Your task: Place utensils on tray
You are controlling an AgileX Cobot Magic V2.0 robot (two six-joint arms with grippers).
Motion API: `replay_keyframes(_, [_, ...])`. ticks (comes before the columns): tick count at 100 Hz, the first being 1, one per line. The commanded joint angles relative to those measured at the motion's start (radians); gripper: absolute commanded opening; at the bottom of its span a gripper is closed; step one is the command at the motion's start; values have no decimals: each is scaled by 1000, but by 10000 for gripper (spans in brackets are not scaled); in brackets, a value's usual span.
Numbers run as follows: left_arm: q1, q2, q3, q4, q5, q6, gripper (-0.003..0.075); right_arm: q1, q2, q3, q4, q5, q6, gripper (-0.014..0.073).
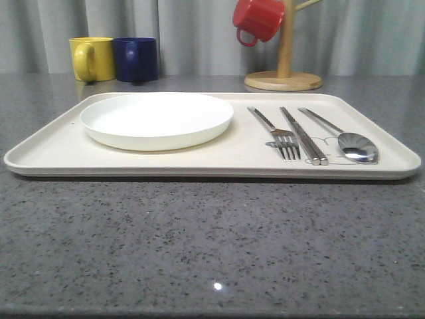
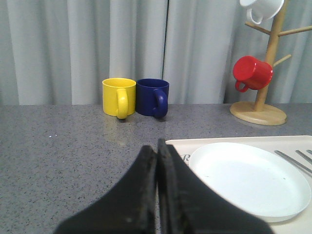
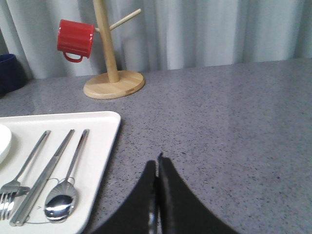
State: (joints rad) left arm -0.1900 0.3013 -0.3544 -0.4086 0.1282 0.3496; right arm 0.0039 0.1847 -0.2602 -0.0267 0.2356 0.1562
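Front view: grey speckled stone table (image 1: 199, 239), pale pleated curtain (image 1: 192, 33) behind. On the table a cream tray (image 1: 46, 156), wide and flat with a low rim. On its left part a round white plate (image 1: 157, 119). On its right part three metal pieces side by side: fork (image 1: 275, 133), then chopsticks (image 1: 304, 136), then spoon (image 1: 345, 139), handles pointing away toward the curtain. All three fully inside the rim, near each other, apart from the plate. Behind the tray at the left a yellow mug (image 1: 91, 58) touching a dark blue mug (image 1: 136, 58). Behind at the right a wooden mug stand (image 1: 284, 63) with a red mug (image 1: 257, 20) hanging on it.

Left wrist view: black left claw (image 2: 157, 161) with both fingers pressed together, nothing between them. Hanging over bare table just beside the tray's corner (image 2: 178, 146). Plate near it on the tray, and handle ends at the far edge, well apart from the claw. Yellow and blue mugs ahead, mug stand with red mug and a white mug (image 2: 261, 7) on top.

Right wrist view: black right claw (image 3: 157, 170) also pressed together, holding nothing. Over bare table beside the tray's other end. Fork, chopsticks and spoon lying parallel on the tray, spoon nearest to the claw but not touching. Wooden stand and red mug behind, before the curtain.
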Motion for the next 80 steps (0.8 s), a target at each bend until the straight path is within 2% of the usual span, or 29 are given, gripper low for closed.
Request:
replay_keyframes(1, [-8, 7, -29, -6, -77, -9, -18, -19, -74, 33, 20, -94, -27, -69])
replay_keyframes(17, [-8, 7, -29, -6, -77, -9, -18, -19, -224, 146, 20, -120, -27, -69])
replay_keyframes(39, [-8, 7, -29, -6, -77, -9, -18, -21, -212, 270, 16, -291, -27, -69])
replay_keyframes(80, [-8, 7, -29, -6, -77, -9, -18, -21, -212, 270, 16, -304, -27, -69])
